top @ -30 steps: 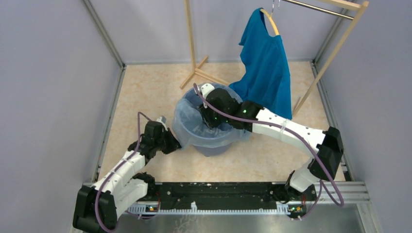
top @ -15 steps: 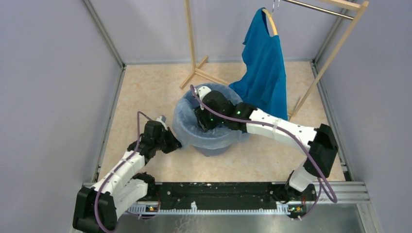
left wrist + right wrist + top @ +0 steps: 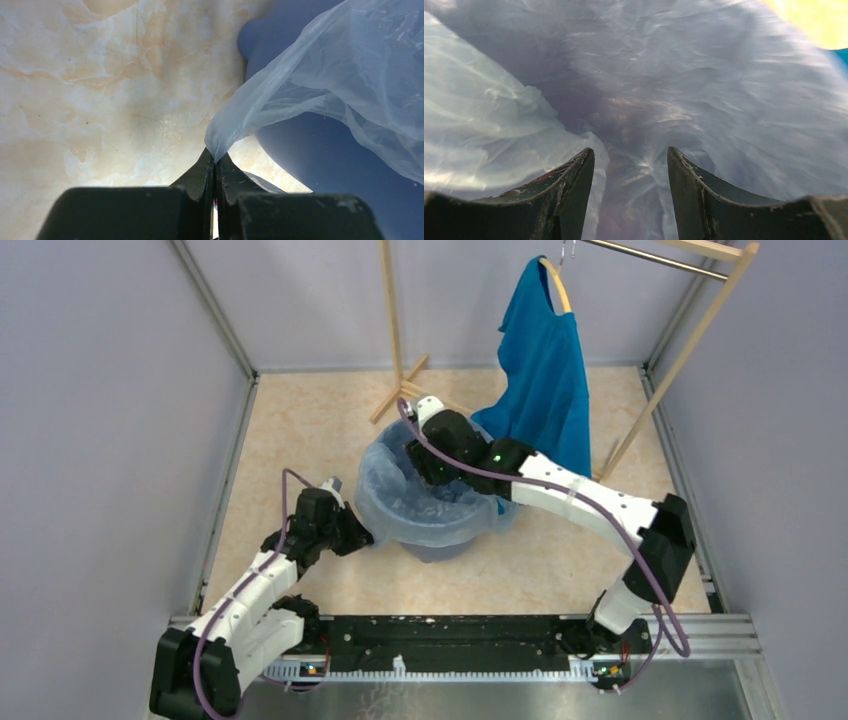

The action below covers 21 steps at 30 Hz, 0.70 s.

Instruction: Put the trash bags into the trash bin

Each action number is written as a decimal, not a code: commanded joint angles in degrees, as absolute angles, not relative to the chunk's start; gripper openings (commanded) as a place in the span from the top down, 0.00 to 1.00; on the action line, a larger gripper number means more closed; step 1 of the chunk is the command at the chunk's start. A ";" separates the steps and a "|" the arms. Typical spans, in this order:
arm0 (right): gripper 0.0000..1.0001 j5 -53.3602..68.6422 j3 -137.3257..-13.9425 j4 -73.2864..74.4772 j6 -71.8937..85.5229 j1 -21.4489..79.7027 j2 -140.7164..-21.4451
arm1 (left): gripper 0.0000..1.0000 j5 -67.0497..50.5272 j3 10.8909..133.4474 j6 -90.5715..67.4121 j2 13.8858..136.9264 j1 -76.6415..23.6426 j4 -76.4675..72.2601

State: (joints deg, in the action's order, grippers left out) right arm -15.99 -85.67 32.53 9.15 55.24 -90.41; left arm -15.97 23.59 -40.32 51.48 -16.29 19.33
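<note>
Trash bags (image 3: 432,508) here are one thin, translucent blue-grey film, crinkled and floppy, lining the round blue trash bin (image 3: 438,549) and spilling over its rim. It is probably near weightless, slippery and easily torn, so a bunched hem is the best place to hold it. The left gripper (image 3: 215,164) pinches a corner outside the bin, above the marbled surface (image 3: 100,100). The right gripper (image 3: 630,151) gapes inside the liner, holding nothing.

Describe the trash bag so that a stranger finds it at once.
In the middle of the beige table stands a round blue bin. The trash bag is the thin pale film lining it and spilling over its rim. Unlike the opaque bright blue T-shirt hanging behind, it is crinkly and see-through.
</note>
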 commanded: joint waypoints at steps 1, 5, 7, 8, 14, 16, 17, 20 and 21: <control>0.45 -10.97 -87.58 28.53 12.00 57.11 -96.76 | 0.95 -15.95 25.66 -39.29 51.02 -16.52 18.99; 0.45 -11.47 -92.44 27.90 13.09 61.21 -101.16 | 0.95 -16.03 25.45 -39.49 51.13 -16.52 18.81; 0.45 -10.64 -92.36 26.79 14.33 61.28 -101.53 | 0.96 -16.15 25.61 -39.51 51.07 -16.52 18.97; 0.45 -11.61 -91.77 26.28 14.35 61.05 -101.21 | 0.96 -16.04 25.80 -39.55 50.88 -16.52 19.20; 0.44 -12.68 -86.32 27.46 12.77 57.47 -95.06 | 0.95 -14.92 25.93 -39.47 49.07 -16.52 20.38; 0.42 -14.34 -84.68 28.46 11.18 56.78 -93.22 | 0.95 -15.13 25.93 -39.60 49.36 -16.51 20.18; 0.40 -14.94 -83.76 28.55 10.18 56.51 -92.49 | 0.95 -15.23 25.93 -39.56 49.58 -16.52 20.12; 0.39 -16.15 -82.53 28.92 7.96 56.16 -92.80 | 0.95 -15.49 25.80 -39.72 50.14 -16.52 19.81; 0.40 -16.19 -82.66 28.99 7.65 56.16 -93.59 | 0.95 -15.49 25.76 -39.69 50.18 -16.52 19.74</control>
